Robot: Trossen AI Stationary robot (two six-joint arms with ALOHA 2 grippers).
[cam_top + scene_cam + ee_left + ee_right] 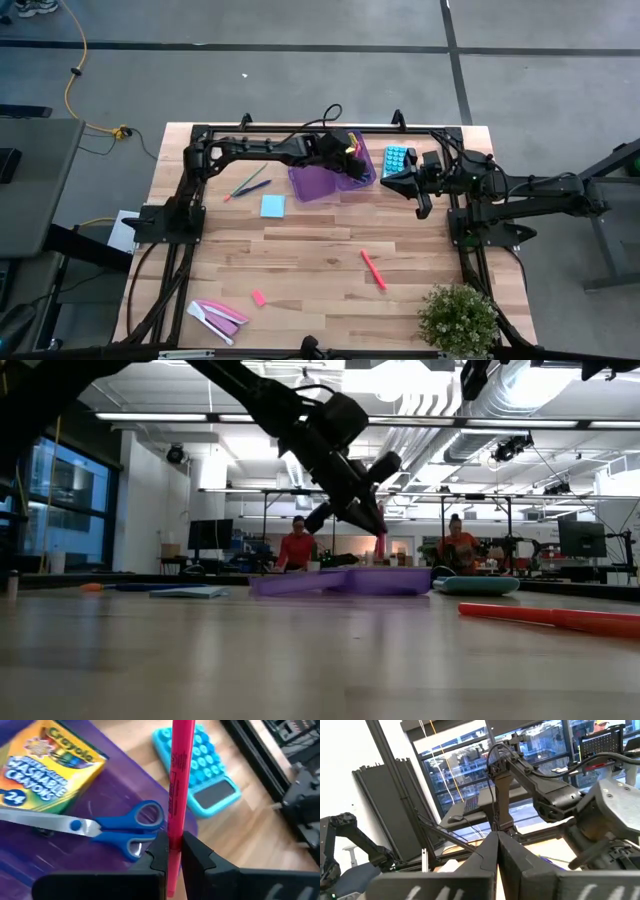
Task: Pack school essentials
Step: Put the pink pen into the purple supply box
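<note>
A grey floor (300, 80) with dark lines surrounds the table (320, 280). Beyond: big windows (60, 500), ceiling lights (160, 417), two seated people (297, 547), monitors (582, 538).

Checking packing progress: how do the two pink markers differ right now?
The pink marker in the left gripper is clamped between its jaws; the pink marker on the table lies free. The held marker hangs above the purple tray, where the crayon box and scissors already lie; the loose one rests flat on bare wood, well away from it. Both are slim and pink.
</note>
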